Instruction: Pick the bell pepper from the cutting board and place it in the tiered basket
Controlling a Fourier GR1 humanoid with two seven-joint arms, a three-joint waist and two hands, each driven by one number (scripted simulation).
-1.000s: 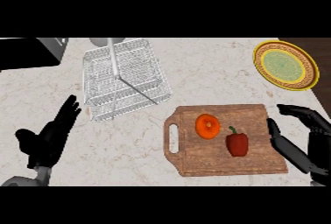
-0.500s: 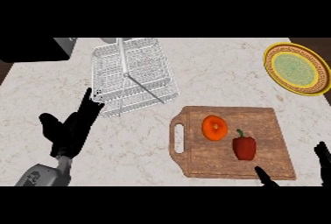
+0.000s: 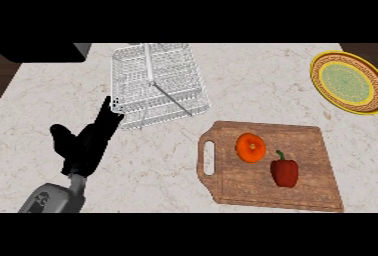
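Marble counter (image 3: pixel 295 105) — red bell pepper (image 3: pixel 284 171) lies on the cutting board (image 3: pixel 310 192) a little right of its middle; left hand (image 3: pixel 86 143), fingers straight, rests beside the tiered basket (image 3: pixel 157 82)'s lower-left corner.

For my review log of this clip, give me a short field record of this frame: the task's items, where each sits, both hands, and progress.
target: red bell pepper, lying on the brown wooden cutting board, right part
beside it: orange round fruit, on the same board, apart from the pepper
destination: white wire tiered basket, up-left of the board, nothing visible in it
other: yellow plate with green centre, at the right edge
left hand: open, fingers straight, pointing toward the basket's near corner
right hand: not in view
progress: pepper not yet picked
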